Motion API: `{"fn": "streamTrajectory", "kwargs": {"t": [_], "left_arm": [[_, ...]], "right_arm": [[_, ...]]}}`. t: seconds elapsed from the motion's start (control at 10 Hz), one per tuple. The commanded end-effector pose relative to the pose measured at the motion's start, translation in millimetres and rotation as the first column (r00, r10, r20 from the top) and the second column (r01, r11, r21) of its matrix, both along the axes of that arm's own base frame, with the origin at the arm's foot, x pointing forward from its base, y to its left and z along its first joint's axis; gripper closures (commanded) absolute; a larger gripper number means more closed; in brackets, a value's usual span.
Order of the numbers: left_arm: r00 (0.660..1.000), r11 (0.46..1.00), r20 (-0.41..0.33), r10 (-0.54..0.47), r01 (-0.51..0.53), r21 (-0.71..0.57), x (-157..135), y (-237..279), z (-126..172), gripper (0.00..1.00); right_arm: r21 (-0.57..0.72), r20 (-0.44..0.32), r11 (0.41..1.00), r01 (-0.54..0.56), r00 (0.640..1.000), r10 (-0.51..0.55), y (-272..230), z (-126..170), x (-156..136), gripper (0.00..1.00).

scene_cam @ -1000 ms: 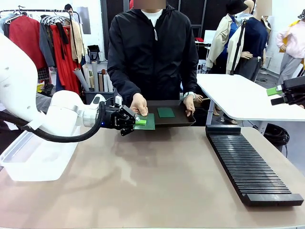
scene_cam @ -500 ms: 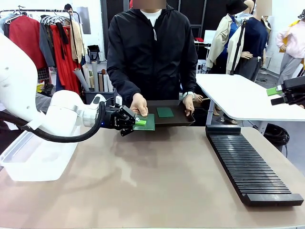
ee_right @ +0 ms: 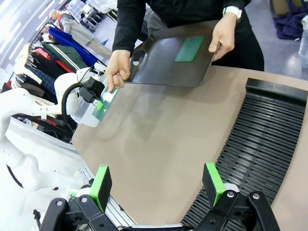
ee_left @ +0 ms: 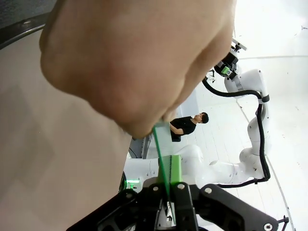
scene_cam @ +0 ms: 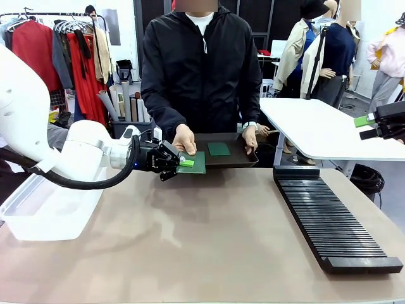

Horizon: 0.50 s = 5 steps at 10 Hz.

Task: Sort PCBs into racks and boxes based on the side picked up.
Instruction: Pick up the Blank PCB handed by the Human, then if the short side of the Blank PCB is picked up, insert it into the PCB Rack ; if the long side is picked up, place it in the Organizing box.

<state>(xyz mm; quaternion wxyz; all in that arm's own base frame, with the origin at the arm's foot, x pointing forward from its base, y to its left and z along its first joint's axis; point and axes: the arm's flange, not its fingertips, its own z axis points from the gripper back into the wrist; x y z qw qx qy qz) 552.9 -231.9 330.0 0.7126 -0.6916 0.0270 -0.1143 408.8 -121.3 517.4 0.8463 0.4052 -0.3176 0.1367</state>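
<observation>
My left gripper [scene_cam: 185, 163] is shut on the near edge of a green PCB [scene_cam: 197, 162] at the table's far side. A person's hand [scene_cam: 185, 139] holds the board's far end, by the corner of a dark tray [scene_cam: 237, 158]. In the left wrist view the PCB [ee_left: 160, 144] runs edge-on from my left gripper [ee_left: 169, 190] up into the hand [ee_left: 134, 62]. A second PCB [scene_cam: 219, 149] lies on the tray. My right gripper [ee_right: 158, 185] is open, high above the table's right side near the black rack [ee_right: 260, 139]. In the front view it [scene_cam: 370, 125] hangs at the right edge.
The long black slotted rack [scene_cam: 329, 218] lies along the table's right side. A clear plastic box [scene_cam: 44, 209] sits at the left edge under my left arm. The person holds the tray with one hand. A white side table [scene_cam: 316, 130] stands at the back right.
</observation>
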Motion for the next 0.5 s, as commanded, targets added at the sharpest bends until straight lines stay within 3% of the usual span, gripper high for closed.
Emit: {"fn": "streamTrajectory", "kwargs": {"t": [0.0,0.4], "left_arm": [[1.000,1.000,-0.003,0.007,-0.007,-0.012,0.4,-0.4,1.5,1.00],[1.000,1.000,-0.003,0.007,-0.007,-0.012,0.4,-0.4,1.5,1.00]], "right_arm": [[0.019,0.001,1.000,0.002,1.000,-0.002,1.3,2.6,0.9,0.00],[0.019,0.001,1.000,0.002,1.000,-0.002,1.3,2.6,0.9,0.00]]}}
